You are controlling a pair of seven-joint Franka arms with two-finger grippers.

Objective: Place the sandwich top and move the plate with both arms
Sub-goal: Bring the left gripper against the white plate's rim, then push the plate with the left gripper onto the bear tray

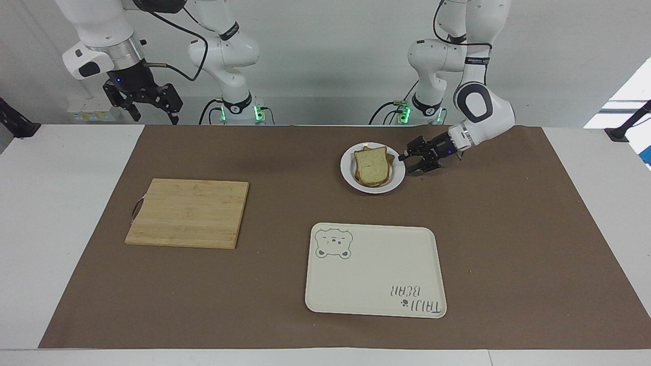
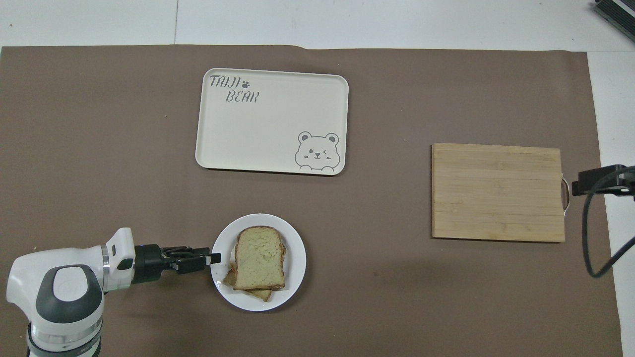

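Both arms are glossy white with rounded shells and dark grey rings at the joints. The left arm (image 1: 478,104) has a grey oval panel on its wrist housing and a black band with small white lettering above it; a thin black cable runs along it. The right arm (image 1: 96,38) ends in a polished silver collar with a white side block bearing a dark insert. Each gripper is black linkage. Green lights glow at both bases, nearer to the robots than the plate (image 1: 399,179).
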